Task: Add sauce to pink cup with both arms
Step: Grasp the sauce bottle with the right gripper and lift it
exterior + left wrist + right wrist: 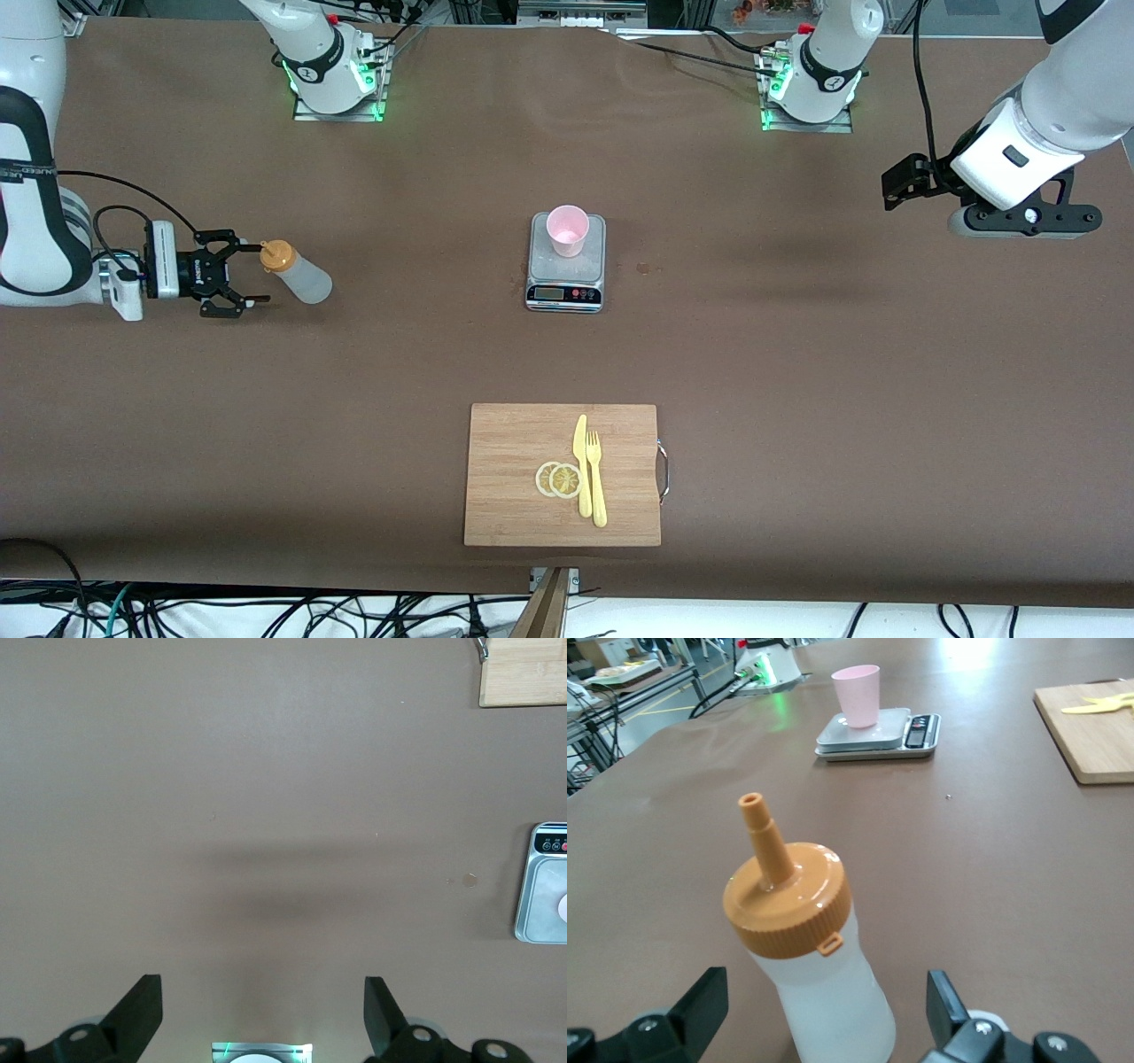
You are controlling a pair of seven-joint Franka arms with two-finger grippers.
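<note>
Right gripper (237,282) at frame's left edge, mid-height, wrist horizontal, fingers spread wide, left gripper (897,188) upper right of frame, raised, fingers apart, arm waiting

Lighting is even and moderately bright across the brown table (797,372), apparently from overhead. Shadows are soft: a faint, diffuse dark band lies on the table near the scale (566,262) toward the left arm's end, and the left wrist view shows a similar blurred band on bare table. Green indicator lamps glow at both arm bases. In the right wrist view, strong glare washes out the table surface past the pink cup (858,695), and the sauce (804,948) bottle's orange cap carries small highlights. Focus is adequate throughout; the background there is slightly soft.
</note>
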